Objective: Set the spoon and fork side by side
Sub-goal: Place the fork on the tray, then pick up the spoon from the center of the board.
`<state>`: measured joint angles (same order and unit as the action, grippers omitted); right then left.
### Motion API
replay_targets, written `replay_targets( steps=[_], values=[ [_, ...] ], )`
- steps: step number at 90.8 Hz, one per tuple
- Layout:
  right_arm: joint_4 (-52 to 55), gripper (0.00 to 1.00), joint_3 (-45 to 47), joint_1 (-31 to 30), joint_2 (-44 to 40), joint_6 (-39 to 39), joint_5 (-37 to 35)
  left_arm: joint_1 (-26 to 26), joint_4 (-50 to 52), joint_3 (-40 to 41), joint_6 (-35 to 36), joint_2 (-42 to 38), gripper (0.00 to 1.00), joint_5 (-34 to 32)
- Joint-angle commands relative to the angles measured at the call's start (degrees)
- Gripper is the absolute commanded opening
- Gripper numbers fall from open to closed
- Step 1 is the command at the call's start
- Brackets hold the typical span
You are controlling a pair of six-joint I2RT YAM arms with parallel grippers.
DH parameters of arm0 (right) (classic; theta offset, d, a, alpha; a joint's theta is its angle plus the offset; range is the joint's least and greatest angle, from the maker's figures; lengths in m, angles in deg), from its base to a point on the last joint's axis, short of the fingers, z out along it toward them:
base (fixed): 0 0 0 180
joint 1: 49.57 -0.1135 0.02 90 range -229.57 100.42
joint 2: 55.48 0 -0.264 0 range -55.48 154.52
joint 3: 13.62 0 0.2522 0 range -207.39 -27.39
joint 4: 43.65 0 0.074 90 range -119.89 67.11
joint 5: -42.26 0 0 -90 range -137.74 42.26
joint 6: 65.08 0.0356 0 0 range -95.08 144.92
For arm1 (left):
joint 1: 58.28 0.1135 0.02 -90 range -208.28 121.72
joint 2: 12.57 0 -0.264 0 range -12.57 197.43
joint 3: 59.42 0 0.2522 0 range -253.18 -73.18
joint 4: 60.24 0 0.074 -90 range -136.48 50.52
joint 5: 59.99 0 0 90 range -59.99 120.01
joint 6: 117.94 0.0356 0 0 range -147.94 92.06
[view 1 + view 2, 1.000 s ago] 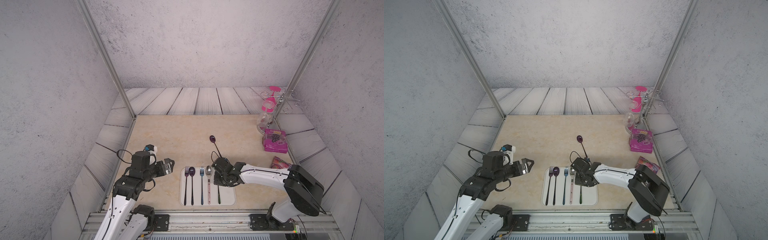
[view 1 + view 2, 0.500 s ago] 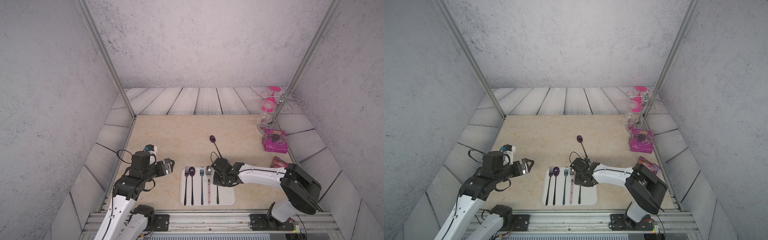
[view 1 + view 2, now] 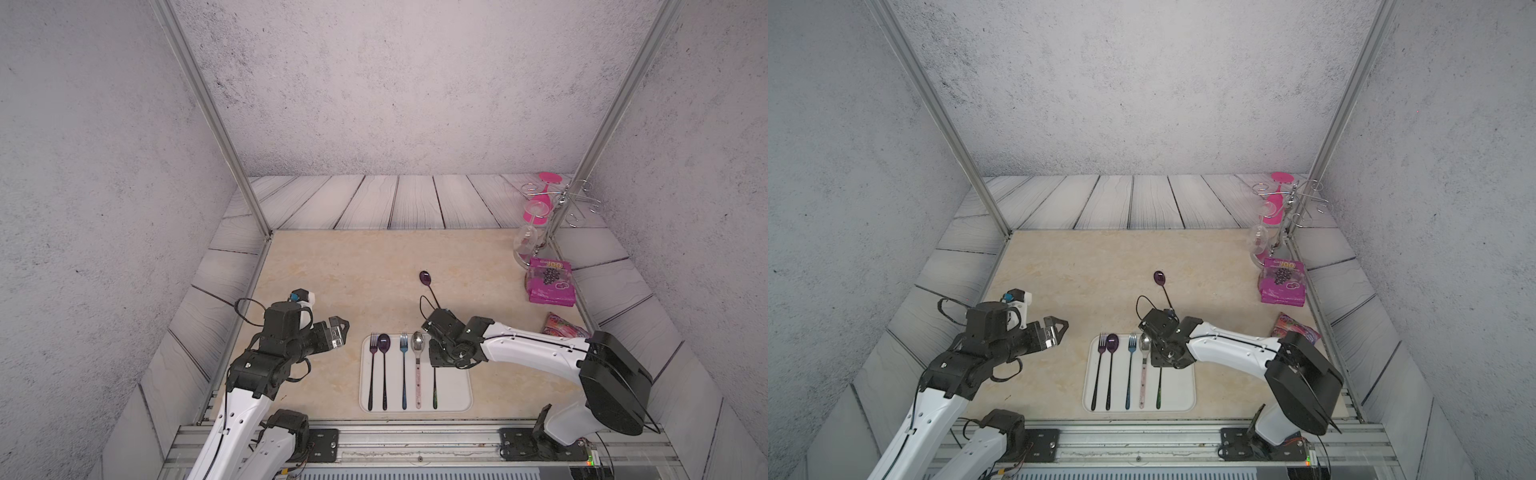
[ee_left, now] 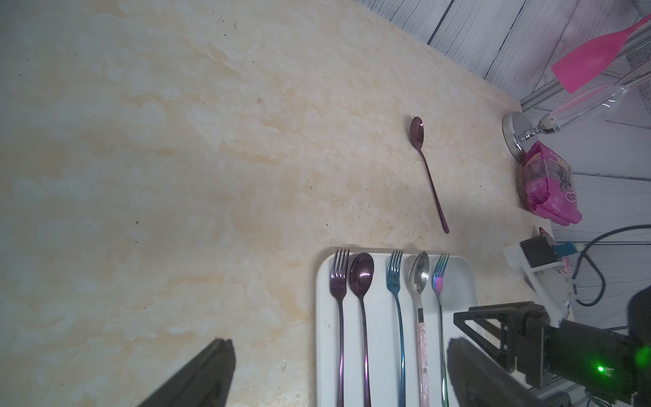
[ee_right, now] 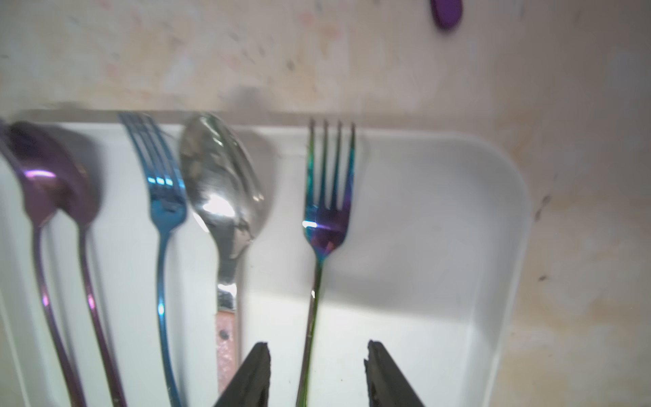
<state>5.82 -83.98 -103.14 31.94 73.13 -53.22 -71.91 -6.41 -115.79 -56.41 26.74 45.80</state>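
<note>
A white tray (image 3: pixel 455 390) holds a purple fork (image 3: pixel 373 340), a purple spoon (image 3: pixel 383 344), a blue fork (image 3: pixel 403 340), a silver spoon (image 5: pixel 222 183) with a pink handle, and a rainbow fork (image 5: pixel 327 218), all parallel. My right gripper (image 5: pixel 317 347) is open just above the tray, its fingers on either side of the rainbow fork's handle without touching it. Another purple spoon (image 3: pixel 424 276) lies loose on the table beyond the tray. My left gripper (image 3: pixel 338 332) hangs open and holds nothing, to the left of the tray.
A pink packet (image 3: pixel 550 286) and a colourful bag (image 3: pixel 565 330) lie at the right edge. A wire rack with pink and clear glasses (image 3: pixel 540 208) stands at the back right corner. Metal posts frame the table.
My right gripper has opened and let go of the rainbow fork, which now lies in the tray beside the silver spoon. The left arm has not moved.
</note>
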Motion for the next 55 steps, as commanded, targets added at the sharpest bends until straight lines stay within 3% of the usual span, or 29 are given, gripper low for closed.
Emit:
replay_targets(
  steps=[1,27,55],
  values=[
    [6.5,0.52,-6.4,1.2,-0.8,-14.6,-4.6,-0.2,0.6,-0.7,0.7,-0.1,1.00,-0.5],
    [6.8,0.55,-21.1,14.3,11.3,-37.1,3.7,-0.3,1.3,-1.1,0.4,0.1,0.99,-1.5],
    [5.9,0.51,-36.9,22.0,29.9,-44.0,8.8,-0.2,1.0,-1.1,0.4,1.4,0.99,-1.8]
  ],
)
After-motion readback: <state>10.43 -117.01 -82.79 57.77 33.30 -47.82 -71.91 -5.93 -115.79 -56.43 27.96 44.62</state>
